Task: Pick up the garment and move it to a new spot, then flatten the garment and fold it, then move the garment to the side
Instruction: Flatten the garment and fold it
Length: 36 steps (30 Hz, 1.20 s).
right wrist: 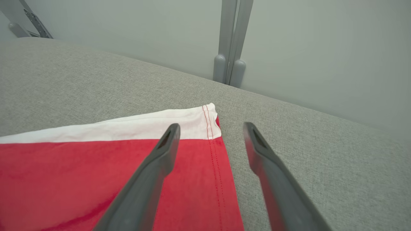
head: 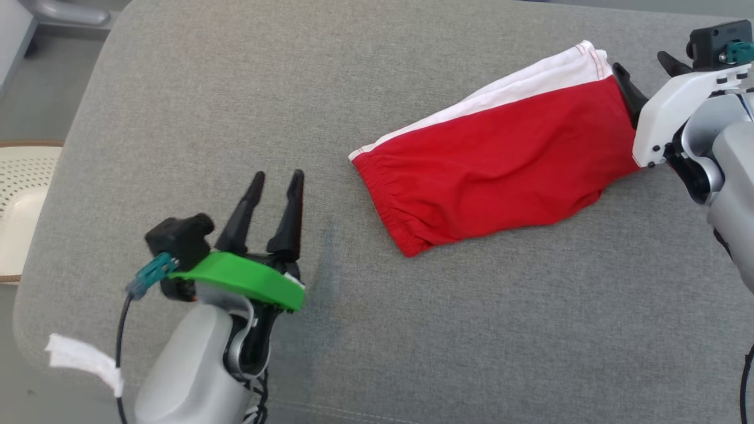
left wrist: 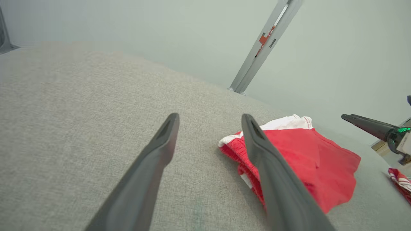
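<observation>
Red shorts (head: pixel 495 171) with a white band lie folded on the grey woven cushion (head: pixel 412 330). Their long axis runs from the elastic waist, off to the right of my left gripper (head: pixel 278 175), to the stitched hem at my right gripper (head: pixel 638 60). Both grippers are released, holding nothing. A pale wall (right wrist: pixel 321 48) stands behind.
</observation>
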### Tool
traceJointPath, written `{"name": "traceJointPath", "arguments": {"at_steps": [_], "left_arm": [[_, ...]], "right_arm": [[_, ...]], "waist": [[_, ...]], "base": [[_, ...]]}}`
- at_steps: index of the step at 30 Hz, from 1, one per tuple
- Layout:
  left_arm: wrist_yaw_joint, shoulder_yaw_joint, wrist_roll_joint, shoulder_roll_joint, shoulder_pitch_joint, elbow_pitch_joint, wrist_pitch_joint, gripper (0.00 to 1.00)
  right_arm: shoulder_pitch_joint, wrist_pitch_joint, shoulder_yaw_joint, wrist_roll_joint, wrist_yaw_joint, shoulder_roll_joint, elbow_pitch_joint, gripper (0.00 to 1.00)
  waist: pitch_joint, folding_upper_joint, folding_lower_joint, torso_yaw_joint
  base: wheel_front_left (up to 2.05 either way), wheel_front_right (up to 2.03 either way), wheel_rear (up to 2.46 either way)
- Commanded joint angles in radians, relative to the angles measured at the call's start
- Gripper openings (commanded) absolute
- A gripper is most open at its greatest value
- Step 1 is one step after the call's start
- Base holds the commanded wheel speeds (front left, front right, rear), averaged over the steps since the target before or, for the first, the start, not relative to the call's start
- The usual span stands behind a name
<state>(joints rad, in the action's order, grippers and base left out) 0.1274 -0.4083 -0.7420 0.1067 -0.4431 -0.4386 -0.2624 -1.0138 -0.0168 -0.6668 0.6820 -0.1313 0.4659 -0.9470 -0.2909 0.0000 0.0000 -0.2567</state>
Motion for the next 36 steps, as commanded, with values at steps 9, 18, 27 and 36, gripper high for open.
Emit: {"name": "traceJointPath", "arguments": {"at_steps": [9,18,27,36], "left_arm": [[0.004,0.200,0.270,-0.038,0.155,0.229,-0.003,1.00],[0.005,0.277,0.376,-0.055,0.239,0.319,-0.003,1.00],[0.005,0.281,0.389,-0.056,0.265,0.335,-0.003,1.00],[0.005,0.262,0.380,-0.056,0.265,0.323,-0.003,1.00]], "right_arm": [[-0.015,0.063,0.017,0.052,0.001,0.013,-0.053,1.00],[-0.048,0.140,0.027,0.054,0.001,0.009,-0.145,1.00],[-0.065,0.251,0.028,0.067,0.001,-0.034,-0.235,1.00],[-0.086,0.278,0.054,0.082,0.001,-0.030,-0.299,0.00]], "waist": [[-0.038,0.0000,0.0000,-0.035],[-0.079,0.0000,0.0000,-0.061],[-0.091,0.0000,0.0000,-0.083],[-0.081,0.0000,0.0000,-0.102]], "base": [[0.00,0.00,0.00],[0.00,0.00,0.00],[0.00,0.00,0.00],[0.00,0.00,0.00]]}}
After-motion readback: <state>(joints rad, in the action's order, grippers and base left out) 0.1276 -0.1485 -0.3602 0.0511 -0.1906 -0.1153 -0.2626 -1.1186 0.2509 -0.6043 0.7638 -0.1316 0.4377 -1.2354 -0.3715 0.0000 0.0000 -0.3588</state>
